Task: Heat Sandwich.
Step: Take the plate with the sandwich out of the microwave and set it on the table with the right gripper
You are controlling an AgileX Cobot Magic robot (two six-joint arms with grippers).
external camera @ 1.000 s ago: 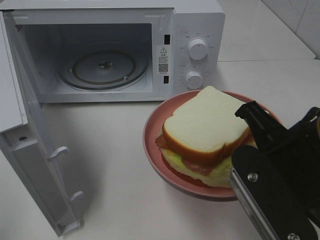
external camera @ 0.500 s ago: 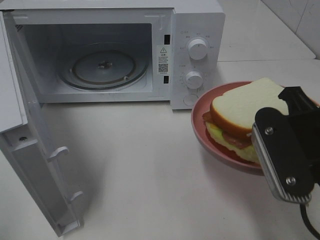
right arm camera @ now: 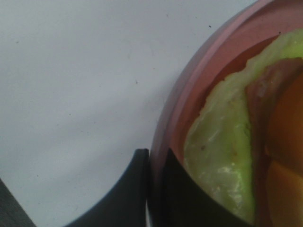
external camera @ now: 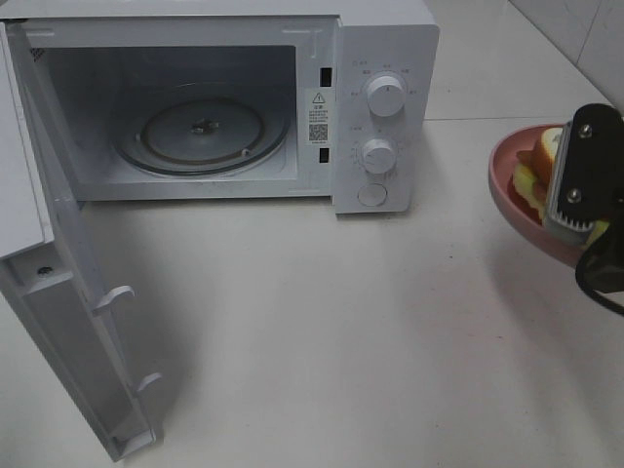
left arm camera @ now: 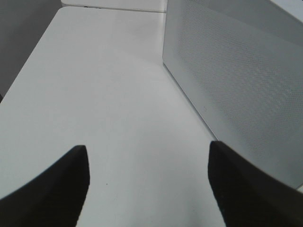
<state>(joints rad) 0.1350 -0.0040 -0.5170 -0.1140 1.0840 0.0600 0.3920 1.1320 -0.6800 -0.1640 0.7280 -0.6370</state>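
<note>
The sandwich (external camera: pixel 532 171), white bread with green lettuce (right arm camera: pixel 218 156) and red-orange filling, lies on a round pink plate (external camera: pixel 514 202) at the far right of the exterior high view. That plate hangs above the counter, mostly behind my right arm (external camera: pixel 583 174). In the right wrist view my right gripper (right arm camera: pixel 154 189) is shut on the plate's rim (right arm camera: pixel 177 118), one finger inside and one outside. My left gripper (left arm camera: pixel 147 189) is open over bare counter beside the microwave's perforated side wall (left arm camera: pixel 246 80), with nothing between its fingers.
The white microwave (external camera: pixel 385 39) stands at the back with its door (external camera: pixel 68 322) swung open to the left. A glass turntable (external camera: pixel 200 132) lies inside the cavity. Two knobs (external camera: pixel 385 95) and a button are on its right panel. White counter (external camera: pixel 322 322) spreads in front.
My right gripper has carried the plate and sandwich from in front of the microwave's control panel rightward to the right edge of the view. The left gripper has stayed still.
</note>
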